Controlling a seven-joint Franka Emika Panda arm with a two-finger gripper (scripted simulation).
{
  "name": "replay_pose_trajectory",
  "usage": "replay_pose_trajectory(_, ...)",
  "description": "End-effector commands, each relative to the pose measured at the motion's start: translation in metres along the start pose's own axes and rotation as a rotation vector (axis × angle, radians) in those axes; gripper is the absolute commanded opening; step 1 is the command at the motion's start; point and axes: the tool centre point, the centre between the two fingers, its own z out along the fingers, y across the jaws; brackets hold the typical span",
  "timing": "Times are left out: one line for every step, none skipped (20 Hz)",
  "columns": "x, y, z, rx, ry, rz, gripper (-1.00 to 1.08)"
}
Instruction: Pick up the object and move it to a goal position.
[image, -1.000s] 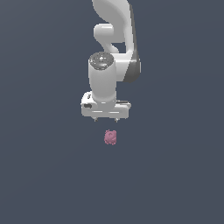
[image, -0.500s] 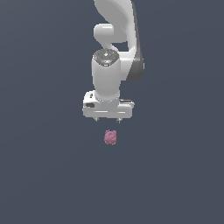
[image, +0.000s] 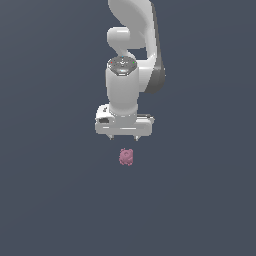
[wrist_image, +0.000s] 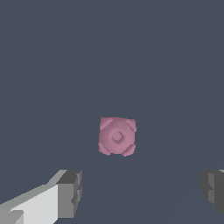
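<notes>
The object (image: 126, 157) is a small pink bumpy lump lying on the flat dark grey floor, just below my white gripper (image: 124, 138) in the exterior view. The gripper points straight down with only the short tips of its fingers showing under the hand. In the wrist view the object (wrist_image: 117, 136) lies ahead of the two grey fingertips (wrist_image: 70, 194), which stand wide apart with nothing between them. The gripper (wrist_image: 142, 190) is open and does not touch the object.
The dark grey floor (image: 50, 200) stretches evenly in all directions. The white arm (image: 132, 45) rises above the hand toward the top of the exterior view.
The arm has shifted slightly toward the exterior view's right, bringing the hand more directly over the object. The object has not moved.
</notes>
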Motion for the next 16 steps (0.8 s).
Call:
replay_pose_trajectory(0.001, -0.001, 0.005, 0.001, -0.004, 0.004, 1.00)
replay_pose_trajectory(0.001, -0.001, 0.009, 0.001, -0.006, 0.007, 1.00)
replay_pose_trajectory(0.002, -0.002, 0.012, 0.002, -0.008, 0.010, 1.00)
replay_pose_trajectory(0.002, -0.002, 0.017, 0.003, -0.011, 0.013, 1.00)
replay_pose_trajectory(0.003, -0.003, 0.022, 0.003, -0.014, 0.017, 1.00)
replay_pose_trajectory(0.004, -0.004, 0.027, 0.004, -0.017, 0.022, 1.00)
replay_pose_trajectory(0.004, -0.004, 0.033, 0.005, -0.021, 0.026, 1.00)
replay_pose_trajectory(0.005, -0.005, 0.039, 0.006, -0.024, 0.031, 1.00)
replay_pose_trajectory(0.006, -0.006, 0.046, 0.006, -0.029, 0.037, 1.00)
replay_pose_trajectory(0.006, -0.007, 0.053, 0.007, -0.032, 0.042, 1.00)
replay_pose_trajectory(0.006, -0.007, 0.059, 0.007, -0.036, 0.047, 1.00)
replay_pose_trajectory(0.007, -0.008, 0.064, 0.007, -0.039, 0.051, 1.00)
replay_pose_trajectory(0.007, -0.009, 0.069, 0.008, -0.042, 0.055, 1.00)
replay_pose_trajectory(0.007, -0.009, 0.073, 0.008, -0.044, 0.058, 1.00)
replay_pose_trajectory(0.007, -0.010, 0.077, 0.008, -0.046, 0.061, 1.00)
replay_pose_trajectory(0.007, -0.010, 0.080, 0.008, -0.048, 0.063, 1.00)
